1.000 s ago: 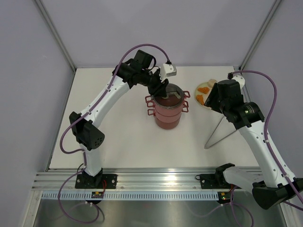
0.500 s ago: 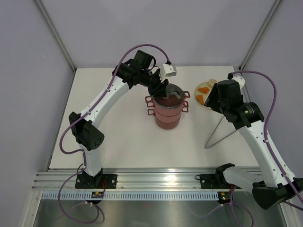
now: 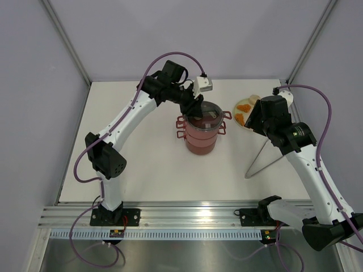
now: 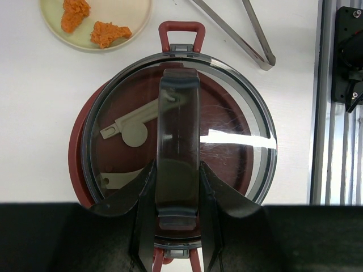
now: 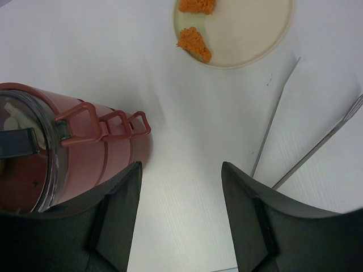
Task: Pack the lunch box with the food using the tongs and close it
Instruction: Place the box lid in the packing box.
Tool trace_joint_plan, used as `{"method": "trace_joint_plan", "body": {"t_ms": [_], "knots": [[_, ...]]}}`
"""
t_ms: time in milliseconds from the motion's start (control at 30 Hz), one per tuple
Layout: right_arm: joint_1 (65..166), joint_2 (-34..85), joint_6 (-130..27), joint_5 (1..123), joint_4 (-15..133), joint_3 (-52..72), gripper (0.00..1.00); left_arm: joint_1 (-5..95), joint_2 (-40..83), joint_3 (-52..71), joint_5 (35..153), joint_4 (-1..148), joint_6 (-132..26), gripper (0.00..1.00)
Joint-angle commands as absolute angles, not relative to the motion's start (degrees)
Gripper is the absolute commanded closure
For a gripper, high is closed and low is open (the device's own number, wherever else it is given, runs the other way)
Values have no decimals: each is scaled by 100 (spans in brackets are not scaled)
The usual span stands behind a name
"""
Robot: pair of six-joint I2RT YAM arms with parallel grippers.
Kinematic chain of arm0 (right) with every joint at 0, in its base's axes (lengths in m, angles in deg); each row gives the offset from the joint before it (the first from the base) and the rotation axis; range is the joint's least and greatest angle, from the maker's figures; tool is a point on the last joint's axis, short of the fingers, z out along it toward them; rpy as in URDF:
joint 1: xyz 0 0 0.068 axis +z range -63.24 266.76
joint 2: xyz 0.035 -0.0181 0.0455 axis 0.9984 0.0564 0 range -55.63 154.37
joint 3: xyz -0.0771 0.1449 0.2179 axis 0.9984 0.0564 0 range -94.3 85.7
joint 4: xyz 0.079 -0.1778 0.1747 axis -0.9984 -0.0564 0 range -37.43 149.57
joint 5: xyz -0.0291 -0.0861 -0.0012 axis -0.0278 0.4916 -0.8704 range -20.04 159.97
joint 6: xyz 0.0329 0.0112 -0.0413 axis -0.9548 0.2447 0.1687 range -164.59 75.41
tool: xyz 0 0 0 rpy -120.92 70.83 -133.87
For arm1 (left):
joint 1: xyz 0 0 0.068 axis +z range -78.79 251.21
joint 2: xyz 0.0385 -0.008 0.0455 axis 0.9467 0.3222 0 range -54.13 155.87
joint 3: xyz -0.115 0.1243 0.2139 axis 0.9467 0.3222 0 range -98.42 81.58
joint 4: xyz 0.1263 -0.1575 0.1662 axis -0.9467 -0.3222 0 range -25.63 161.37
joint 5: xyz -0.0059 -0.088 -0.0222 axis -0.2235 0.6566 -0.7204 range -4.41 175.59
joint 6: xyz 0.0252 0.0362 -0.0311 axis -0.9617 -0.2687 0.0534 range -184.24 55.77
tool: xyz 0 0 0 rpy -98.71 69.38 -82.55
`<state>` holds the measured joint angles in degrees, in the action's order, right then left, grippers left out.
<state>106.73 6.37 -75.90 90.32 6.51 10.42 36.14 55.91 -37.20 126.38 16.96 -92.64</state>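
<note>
The lunch box stands as a stack of dark-red bowls mid-table. Over its top is the grey see-through lid, sitting a little off-centre from the red rim beneath. My left gripper is shut on the lid's grey handle strap. My right gripper hangs open over bare table to the right of the lunch box, holding nothing. Two orange pieces of food lie on the cream plate. The silver tongs lie on the table to the right.
The plate sits at the back right, partly under my right wrist. The tongs lie close to my right gripper's right side. A metal rail with the arm bases runs along the near edge. White walls enclose the table.
My left gripper has shifted slightly to the right with the lid, which now sits a bit more askew over the stack. The right arm has not moved.
</note>
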Motion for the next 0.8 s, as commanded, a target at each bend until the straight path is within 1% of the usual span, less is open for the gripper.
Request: {"method": "trace_joint_plan", "body": {"t_ms": [0, 400, 767], "knots": [[10645, 546, -7632, 9097, 719, 1047, 34, 3605, 5758, -3786, 12752, 1503, -9218, 100], [10636, 563, -7623, 9080, 728, 1038, 34, 3605, 5749, -3979, 11952, 1433, -9341, 100], [10636, 634, -7597, 9036, 771, 1029, 34, 3605, 5758, -4164, 11899, 1214, -9508, 100]]}}
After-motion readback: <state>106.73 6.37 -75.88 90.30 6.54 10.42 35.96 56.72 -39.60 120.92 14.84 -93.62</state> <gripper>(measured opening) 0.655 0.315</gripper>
